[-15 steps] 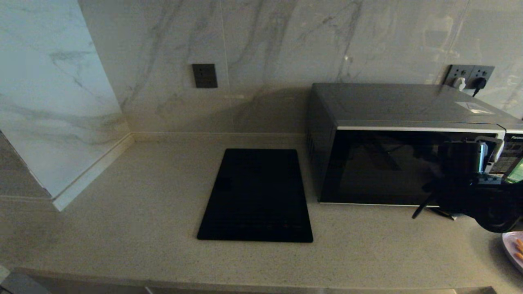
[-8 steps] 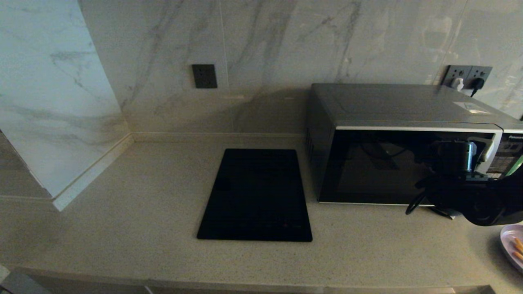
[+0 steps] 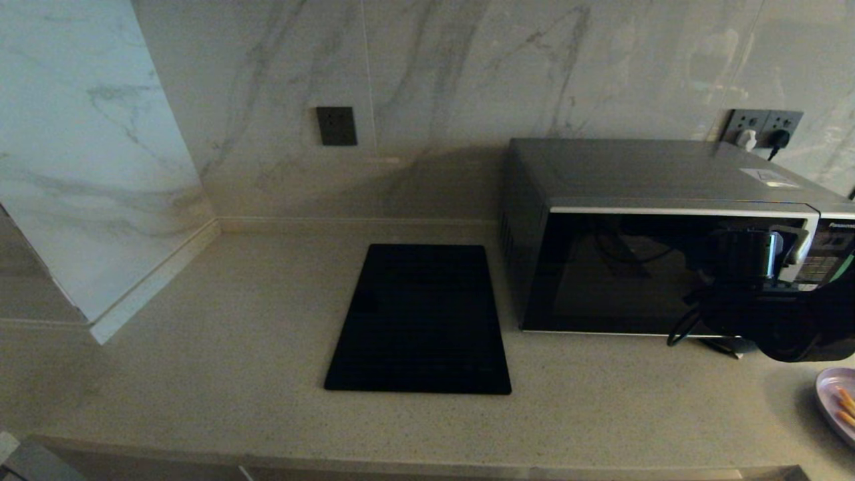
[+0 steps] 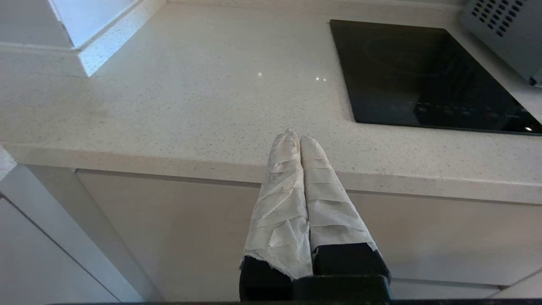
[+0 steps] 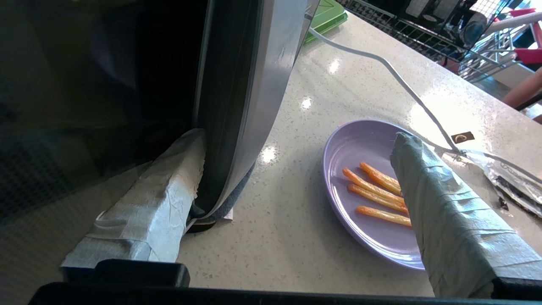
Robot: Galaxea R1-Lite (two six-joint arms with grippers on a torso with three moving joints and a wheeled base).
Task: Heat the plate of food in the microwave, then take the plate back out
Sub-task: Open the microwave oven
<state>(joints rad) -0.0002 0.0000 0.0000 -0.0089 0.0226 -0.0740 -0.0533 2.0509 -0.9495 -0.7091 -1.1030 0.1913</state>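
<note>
The microwave (image 3: 634, 174) stands at the back right of the counter, its black glass door (image 3: 601, 280) looking closed. My right gripper (image 3: 788, 250) is at the door's right edge and stands open (image 5: 296, 140). One taped finger (image 5: 169, 186) lies against the dark glass beside the curved silver trim (image 5: 262, 84), which stands between the fingers. The other finger (image 5: 440, 212) hangs over the plate of food (image 5: 364, 161), a lilac plate with orange sticks on the counter right of the microwave (image 3: 835, 401). My left gripper (image 4: 294, 136) is shut and empty, low at the counter's front edge.
A flat black cooktop (image 3: 421, 321) lies left of the microwave. A white cable (image 5: 381, 63) runs across the counter behind the plate, near a foil wrapper (image 5: 508, 178) and a green object (image 5: 326, 17). Wall sockets (image 3: 761, 127) sit behind the microwave.
My right arm has shifted slightly left along the door's right edge. The door and the plate have not moved.
</note>
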